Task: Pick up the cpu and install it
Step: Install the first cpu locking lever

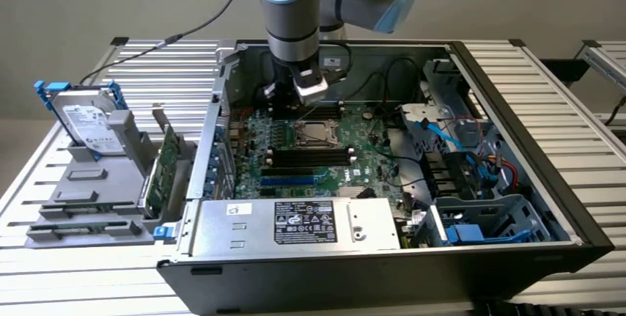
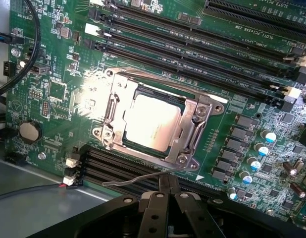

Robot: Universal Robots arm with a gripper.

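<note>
In the exterior view my gripper (image 1: 296,107) hangs shut and empty just far of the cpu (image 1: 315,134), and in the wrist view that chip lies seated under the socket frame (image 2: 195,116), its thin lever (image 2: 143,179) seemingly loose beside the gripper, so I judge latching is in hand and calls for careful aim

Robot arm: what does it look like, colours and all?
The arm is a round silver-grey tube with pale blue caps on its joints. A white and black block sits at its wrist, and the jaws are black, with screws.
</note>
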